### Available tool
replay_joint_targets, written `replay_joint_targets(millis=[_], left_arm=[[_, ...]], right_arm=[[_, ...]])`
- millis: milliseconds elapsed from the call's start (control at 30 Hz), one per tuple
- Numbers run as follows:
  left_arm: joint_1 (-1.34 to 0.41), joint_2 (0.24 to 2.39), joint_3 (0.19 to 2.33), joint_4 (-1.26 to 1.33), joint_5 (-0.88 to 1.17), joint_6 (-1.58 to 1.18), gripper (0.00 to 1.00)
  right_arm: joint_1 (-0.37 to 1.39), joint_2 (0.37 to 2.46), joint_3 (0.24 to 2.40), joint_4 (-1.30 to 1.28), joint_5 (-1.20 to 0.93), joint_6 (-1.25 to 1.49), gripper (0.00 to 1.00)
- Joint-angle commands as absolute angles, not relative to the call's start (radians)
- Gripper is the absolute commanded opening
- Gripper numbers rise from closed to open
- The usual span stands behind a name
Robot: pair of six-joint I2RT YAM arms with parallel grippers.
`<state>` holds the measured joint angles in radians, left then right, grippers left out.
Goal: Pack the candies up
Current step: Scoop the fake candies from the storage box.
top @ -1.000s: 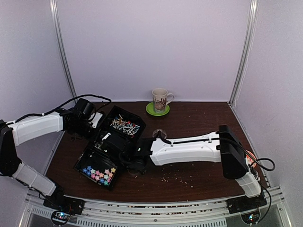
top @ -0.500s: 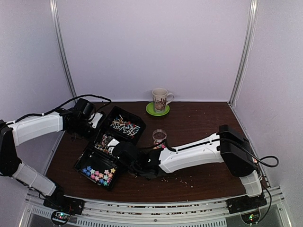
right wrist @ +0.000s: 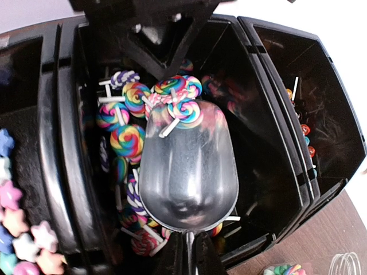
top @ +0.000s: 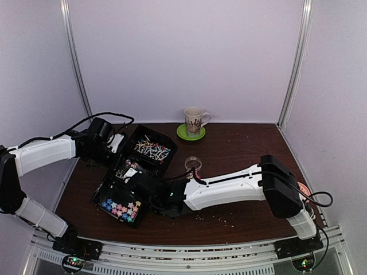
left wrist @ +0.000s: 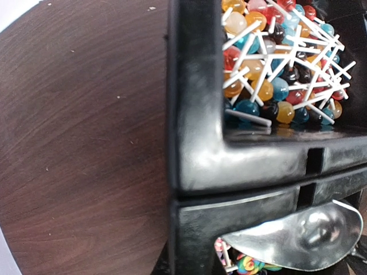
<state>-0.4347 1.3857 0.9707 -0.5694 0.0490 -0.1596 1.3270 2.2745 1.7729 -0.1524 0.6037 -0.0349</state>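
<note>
Two or three swirl lollipops [right wrist: 184, 112] now sit on the scoop [right wrist: 188, 172] clamped in your right gripper [right wrist: 191, 253], which is in the tray's [right wrist: 49, 143] middle compartment, so a load looks ready to lift.

The right claw [right wrist: 192, 258] and its scoop [right wrist: 188, 166] are filling the middle compartment of the tray [top: 162, 140], the right arm [top: 229, 186] is barring its near right; the far-right tabletop [top: 252, 143] is lying open

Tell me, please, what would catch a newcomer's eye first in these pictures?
A shiny metal scoop, held in the right gripper, dips among rainbow swirl lollipops in the middle compartment of a black tray. Ball lollipops fill the far compartment, pastel stars the near one.
</note>
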Motion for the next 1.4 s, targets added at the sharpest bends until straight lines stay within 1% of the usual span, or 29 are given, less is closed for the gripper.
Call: replay_joint_targets(millis=[0, 167, 267, 400, 500, 600, 733, 800, 867, 933, 1033, 1167, 1233, 1367], left_arm=[[-0.483, 1.335, 1.030, -0.474, 0.383, -0.180, 0.00], [-0.480, 1.353, 1.038, -0.501, 0.350, -0.179, 0.00], [-0.477, 1.369, 1.045, -0.515, 0.345, -0.179, 0.00], [-0.476, 1.371, 1.048, -0.523, 0.319, -0.179, 0.00], [-0.477, 1.377, 1.053, -0.535, 0.288, -0.181, 0.00], [-0.477, 1.380, 1.053, -0.537, 0.284, -0.183, 0.00], [-0.476, 1.377, 1.055, -0.537, 0.287, -0.178, 0.00], [-0.476, 1.370, 1.053, -0.538, 0.253, -0.179, 0.00], [-0.471, 1.358, 1.049, -0.533, 0.235, -0.184, 0.00], [-0.466, 1.355, 1.046, -0.526, 0.236, -0.187, 0.00], [-0.463, 1.363, 1.049, -0.530, 0.237, -0.189, 0.00], [-0.463, 1.367, 1.048, -0.528, 0.243, -0.187, 0.00], [-0.462, 1.367, 1.049, -0.529, 0.234, -0.189, 0.00], [-0.454, 1.369, 1.049, -0.545, 0.173, -0.208, 0.00]], right_arm=[[1.306, 2.232, 1.586, 0.053, 0.454, -0.134, 0.00], [1.327, 2.186, 1.474, 0.204, 0.402, -0.243, 0.00], [1.324, 2.178, 1.461, 0.220, 0.414, -0.261, 0.00], [1.291, 2.306, 1.717, -0.109, 0.524, -0.152, 0.00], [1.277, 2.346, 1.785, -0.201, 0.518, -0.076, 0.00], [1.275, 2.354, 1.802, -0.225, 0.462, -0.042, 0.00], [1.286, 2.300, 1.685, -0.085, 0.376, -0.137, 0.00], [1.288, 2.245, 1.588, -0.010, 0.314, -0.179, 0.00], [1.288, 2.175, 1.461, 0.126, 0.271, -0.221, 0.00], [1.284, 2.139, 1.411, 0.167, 0.253, -0.232, 0.00], [1.278, 2.131, 1.393, 0.192, 0.259, -0.218, 0.00], [1.266, 2.225, 1.572, -0.005, 0.333, -0.120, 0.00], [1.268, 2.228, 1.553, 0.036, 0.315, -0.114, 0.00], [1.269, 2.190, 1.446, 0.170, 0.283, -0.121, 0.00]])
